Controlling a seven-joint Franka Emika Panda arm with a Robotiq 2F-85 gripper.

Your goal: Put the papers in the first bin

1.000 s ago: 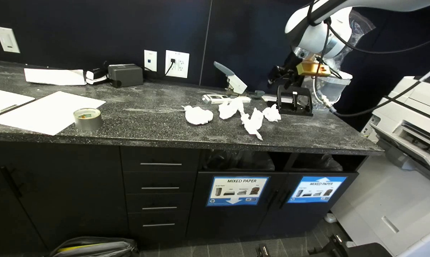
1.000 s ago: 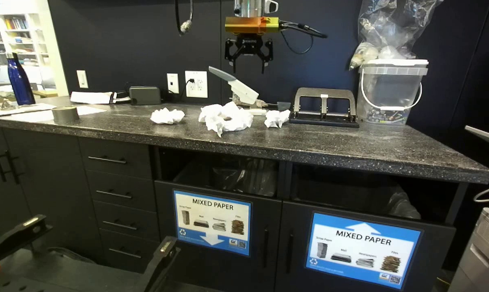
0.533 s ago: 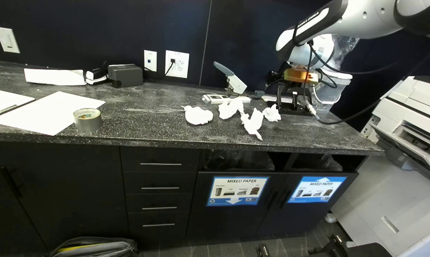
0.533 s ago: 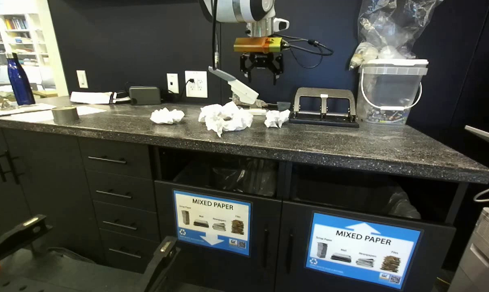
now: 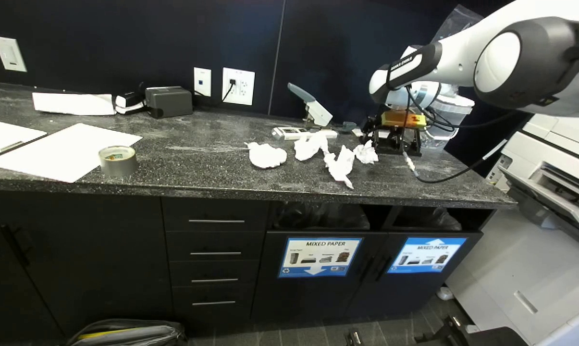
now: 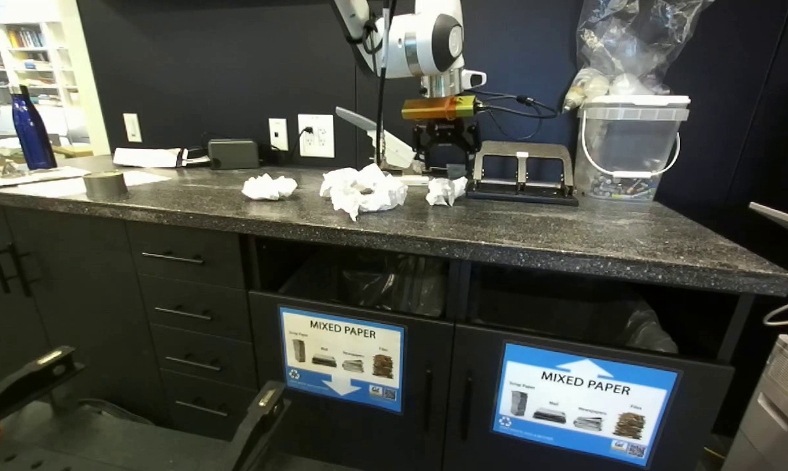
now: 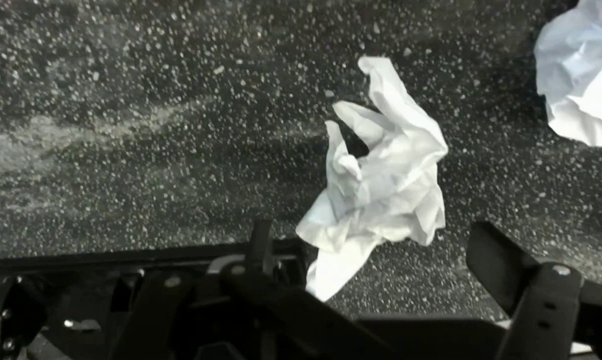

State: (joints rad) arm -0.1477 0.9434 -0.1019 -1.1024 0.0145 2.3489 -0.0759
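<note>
Four crumpled paper wads (image 5: 309,147) on counter (image 5: 207,168), likely light, soft, easily squashed; pinch nearest wad (image 7: 390,190), just beside hole punch (image 6: 522,167), across its thick middle, not its loose tail; gripper (image 7: 370,237) near it, spread wide, holding nothing

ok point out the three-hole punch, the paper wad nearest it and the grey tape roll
Three-hole punch (image 6: 522,170): in an exterior view, on its middle post.
Paper wad (image 7: 383,192): in the wrist view, on the middle of its crumpled body.
Grey tape roll (image 5: 119,165): in an exterior view, on its outer side.
</note>
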